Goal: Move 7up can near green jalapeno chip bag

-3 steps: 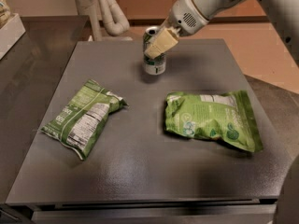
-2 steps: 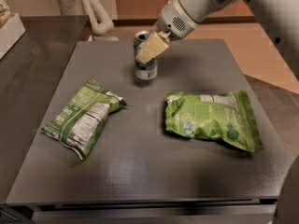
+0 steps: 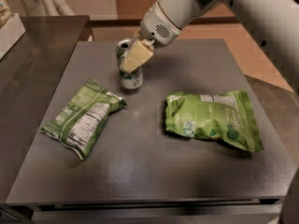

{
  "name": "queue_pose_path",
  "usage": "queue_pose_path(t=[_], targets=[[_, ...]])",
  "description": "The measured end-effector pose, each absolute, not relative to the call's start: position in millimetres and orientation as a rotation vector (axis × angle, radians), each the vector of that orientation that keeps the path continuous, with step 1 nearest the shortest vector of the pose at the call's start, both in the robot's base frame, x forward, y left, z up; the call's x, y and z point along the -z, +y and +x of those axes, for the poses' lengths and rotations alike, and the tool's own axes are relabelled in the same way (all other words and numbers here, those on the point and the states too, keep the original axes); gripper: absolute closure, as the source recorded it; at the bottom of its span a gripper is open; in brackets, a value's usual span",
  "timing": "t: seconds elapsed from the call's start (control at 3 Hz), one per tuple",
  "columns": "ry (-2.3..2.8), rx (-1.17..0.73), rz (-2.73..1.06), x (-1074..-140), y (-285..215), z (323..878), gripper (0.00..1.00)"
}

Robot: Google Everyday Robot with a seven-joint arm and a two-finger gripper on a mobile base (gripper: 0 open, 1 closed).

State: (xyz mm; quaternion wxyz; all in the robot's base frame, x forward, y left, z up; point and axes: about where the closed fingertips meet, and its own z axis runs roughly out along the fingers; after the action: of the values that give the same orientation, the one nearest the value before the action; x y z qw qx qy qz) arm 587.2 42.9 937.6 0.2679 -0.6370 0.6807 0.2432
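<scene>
three things are showing on the dark grey table [image 3: 154, 181]: the 7up can [image 3: 131, 80], the green jalapeno chip bag [image 3: 84, 118] and a brighter lime-green bag [image 3: 212, 118]. the hand [image 3: 128, 62] is reaching down from the upper right on a white arm [image 3: 243, 8] and is clasping the 7up can near its top. one cream finger pad [image 3: 136, 56] is lying across the can's front while the other is hiding behind it. the can is standing almost upright toward the back of the table, left of centre, with its silver rim showing above the pad. whether its base is touching the table is not clear. its silver-and-green label is carrying lettering too small to read. the green jalapeno chip bag is lying flat to the front left of the can, near it but apart. it is turned diagonally, its white nutrition panel facing up with print that cannot be read. the lime-green bag is lying well to the right, showing round emblems and a white patch along its top edge, and no brand name is coming through there either.
</scene>
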Motion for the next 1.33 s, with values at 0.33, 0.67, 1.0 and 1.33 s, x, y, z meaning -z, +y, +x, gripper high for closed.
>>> queue_pose_path(t=[0.33,0.67,1.0,1.33], targets=[[1.821,-0.666,-1.747,-933,52,579,1.00],[1.821,-0.669,-1.757,-925,55,574,1.00],[1.824,-0.666,-1.761,-919,57,573,0.85],[1.830,-0.657,-1.759,-912,55,575,0.63]])
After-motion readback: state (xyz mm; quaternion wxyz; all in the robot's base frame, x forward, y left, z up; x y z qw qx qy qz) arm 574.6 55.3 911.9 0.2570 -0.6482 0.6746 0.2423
